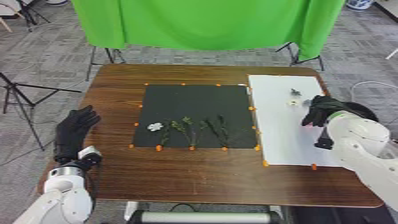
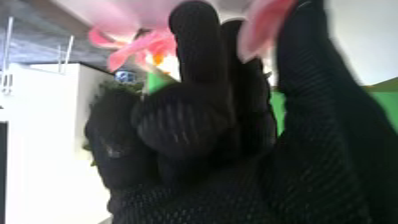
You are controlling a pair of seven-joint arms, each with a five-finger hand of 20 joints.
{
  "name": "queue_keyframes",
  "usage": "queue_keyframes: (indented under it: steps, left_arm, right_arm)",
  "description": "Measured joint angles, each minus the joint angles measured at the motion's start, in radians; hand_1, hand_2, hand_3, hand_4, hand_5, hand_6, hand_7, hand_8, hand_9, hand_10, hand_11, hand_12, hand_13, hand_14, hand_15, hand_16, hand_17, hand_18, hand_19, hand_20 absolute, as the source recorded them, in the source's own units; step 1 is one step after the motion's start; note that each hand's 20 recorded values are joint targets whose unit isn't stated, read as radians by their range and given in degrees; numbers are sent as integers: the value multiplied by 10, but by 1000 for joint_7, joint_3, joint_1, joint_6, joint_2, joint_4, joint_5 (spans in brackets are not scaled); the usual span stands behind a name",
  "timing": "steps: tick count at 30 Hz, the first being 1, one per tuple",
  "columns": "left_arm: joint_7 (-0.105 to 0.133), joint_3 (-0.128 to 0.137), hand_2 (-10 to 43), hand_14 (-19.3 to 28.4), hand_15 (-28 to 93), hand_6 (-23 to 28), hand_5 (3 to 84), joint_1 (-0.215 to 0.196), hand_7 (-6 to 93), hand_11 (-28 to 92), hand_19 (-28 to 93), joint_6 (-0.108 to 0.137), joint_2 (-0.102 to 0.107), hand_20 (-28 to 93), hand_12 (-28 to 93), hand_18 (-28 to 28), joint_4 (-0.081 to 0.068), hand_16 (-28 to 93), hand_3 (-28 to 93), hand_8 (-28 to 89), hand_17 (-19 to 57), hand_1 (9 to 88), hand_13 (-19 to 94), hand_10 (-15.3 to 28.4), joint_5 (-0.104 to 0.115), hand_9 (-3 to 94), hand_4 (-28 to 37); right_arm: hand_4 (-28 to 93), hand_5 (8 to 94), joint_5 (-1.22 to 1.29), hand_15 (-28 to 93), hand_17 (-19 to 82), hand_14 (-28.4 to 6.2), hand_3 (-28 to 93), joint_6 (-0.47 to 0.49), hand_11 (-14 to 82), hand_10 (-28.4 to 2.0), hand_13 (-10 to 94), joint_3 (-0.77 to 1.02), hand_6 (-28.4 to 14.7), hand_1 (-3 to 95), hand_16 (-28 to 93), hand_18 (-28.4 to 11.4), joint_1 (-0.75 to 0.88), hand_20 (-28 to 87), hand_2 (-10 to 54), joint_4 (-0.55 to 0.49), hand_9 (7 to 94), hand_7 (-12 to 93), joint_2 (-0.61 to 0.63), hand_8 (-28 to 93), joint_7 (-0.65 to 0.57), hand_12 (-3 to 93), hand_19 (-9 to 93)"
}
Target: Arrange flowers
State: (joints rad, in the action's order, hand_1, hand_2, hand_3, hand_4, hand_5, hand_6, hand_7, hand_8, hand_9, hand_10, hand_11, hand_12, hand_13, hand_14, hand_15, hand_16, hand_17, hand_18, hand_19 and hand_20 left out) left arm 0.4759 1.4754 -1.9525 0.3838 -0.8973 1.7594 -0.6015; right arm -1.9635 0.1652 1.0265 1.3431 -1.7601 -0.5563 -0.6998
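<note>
Right hand [image 1: 325,111] is positioned over the right edge of the white sheet [image 1: 280,135]; whether it is clamped or apart cannot be told. Pink petals [image 2: 147,47] are seen right by it in the wrist view, partly covered by the glove. Small flowers [image 1: 293,102] are laid farther up that sheet. On the black sheet [image 1: 178,102], a white flower [image 1: 155,127] and green sprigs [image 1: 187,128] are set in a row, edges marked by orange bits [image 1: 160,148]. A dark round object [image 1: 362,111] is partly blocked by the right arm. Left hand [image 1: 75,127] is held with fingers extended, beside the black sheet. Green cloth [image 1: 204,22] is hung beyond the table [image 1: 187,175].
</note>
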Motion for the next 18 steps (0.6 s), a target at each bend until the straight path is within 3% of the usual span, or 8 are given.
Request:
queue_keyframes:
  steps: [9, 18]
  left_arm:
    - [3, 0, 21, 165, 237, 21, 532, 0, 188, 212, 70, 0, 0, 157, 142, 96, 0, 6, 710, -81, 87, 202, 401, 133, 3, 468, -283]
    - [5, 0, 21, 164, 238, 21, 532, 1, 188, 213, 71, 0, 0, 157, 142, 97, -1, 6, 711, -80, 87, 203, 402, 133, 8, 468, -283]
  right_arm:
    - [-211, 816, -38, 621, 651, -20, 607, -73, 227, -104, 929, -47, -5, 585, 302, -147, -13, 602, -91, 4, 905, 195, 6, 108, 46, 280, 932]
    - [-198, 827, 39, 629, 663, -17, 612, -171, 240, -106, 934, -3, -11, 588, 302, -143, -15, 614, -95, -44, 914, 184, 24, 118, 85, 286, 932]
